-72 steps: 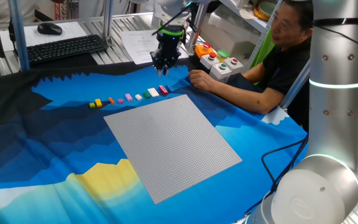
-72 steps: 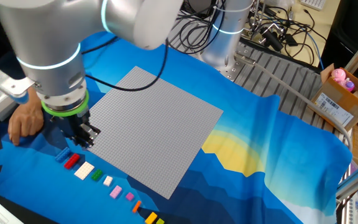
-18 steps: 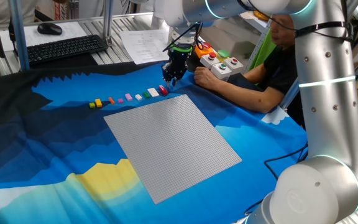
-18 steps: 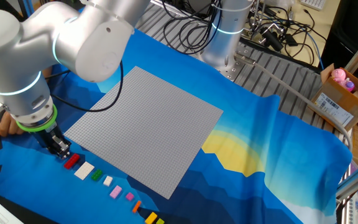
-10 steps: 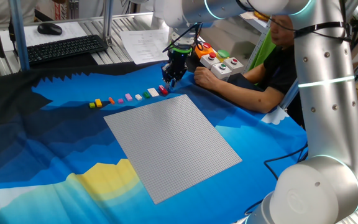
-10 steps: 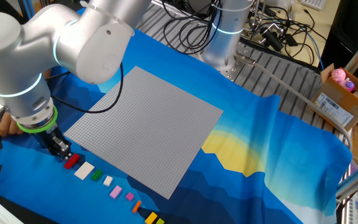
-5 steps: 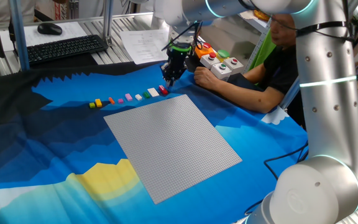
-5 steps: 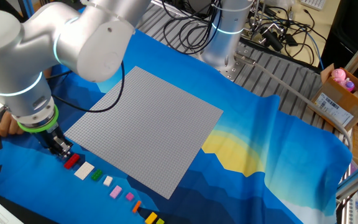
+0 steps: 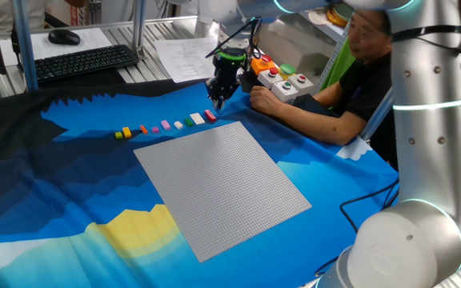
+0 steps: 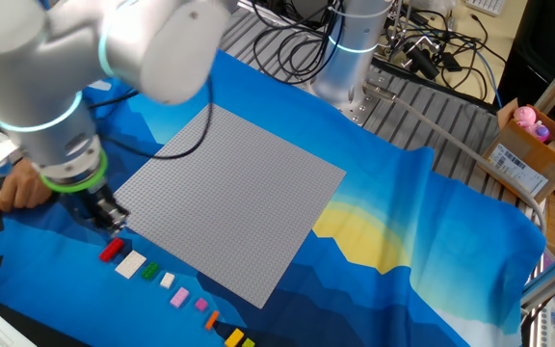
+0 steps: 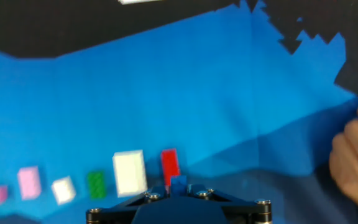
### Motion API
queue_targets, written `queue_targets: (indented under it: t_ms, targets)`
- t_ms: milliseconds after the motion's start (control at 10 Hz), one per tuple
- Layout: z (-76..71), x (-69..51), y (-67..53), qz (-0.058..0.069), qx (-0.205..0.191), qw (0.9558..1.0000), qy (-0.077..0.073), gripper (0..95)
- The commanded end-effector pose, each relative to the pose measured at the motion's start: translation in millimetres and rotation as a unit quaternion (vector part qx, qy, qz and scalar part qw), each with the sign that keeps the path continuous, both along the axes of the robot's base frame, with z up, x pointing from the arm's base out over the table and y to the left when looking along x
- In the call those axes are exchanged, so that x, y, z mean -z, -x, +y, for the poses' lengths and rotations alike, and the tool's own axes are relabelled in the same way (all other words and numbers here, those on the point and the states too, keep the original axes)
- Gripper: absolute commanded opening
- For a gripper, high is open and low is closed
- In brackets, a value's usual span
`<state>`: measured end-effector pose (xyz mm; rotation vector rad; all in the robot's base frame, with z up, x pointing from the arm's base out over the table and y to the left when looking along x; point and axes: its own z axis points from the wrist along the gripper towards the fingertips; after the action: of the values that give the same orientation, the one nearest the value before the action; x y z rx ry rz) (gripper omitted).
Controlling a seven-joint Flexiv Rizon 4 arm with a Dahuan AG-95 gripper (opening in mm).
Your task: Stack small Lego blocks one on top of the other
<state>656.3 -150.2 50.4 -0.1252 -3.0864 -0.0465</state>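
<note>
Your hand (image 11: 178,186), jaws narrow, holds a blue brick (image 11: 178,184) clear of the counter, above the red brick (image 11: 169,163) that ends the row on the cloth, long axis across the row.

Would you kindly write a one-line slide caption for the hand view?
Gripper shut on a small blue brick, above a row of red, white, green and pink bricks on blue cloth.
</note>
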Motion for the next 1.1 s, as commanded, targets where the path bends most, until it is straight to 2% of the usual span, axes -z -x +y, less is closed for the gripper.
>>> queue_targets:
  t_ms: [100, 200, 300, 600, 900, 1100]
  targets:
    - [9.8, -0.1, 14.6, 0.003, -0.002, 1.0000, 0.001, 0.0]
    - [14.5, 3.0, 26.2, 0.008, -0.001, 1.0000, 0.003, 0.0]
    - [15.4, 6.1, 31.6, 0.014, -0.001, 0.9999, 0.003, 0.0]
    - [17.3, 23.8, 48.5, 0.014, 0.004, 0.9999, 0.002, 0.0]
    - [18.2, 36.0, 59.1, 0.014, 0.007, 0.9999, 0.004, 0.0]
    - [18.7, 42.6, 60.7, 0.012, 0.010, 0.9999, 0.004, 0.0]
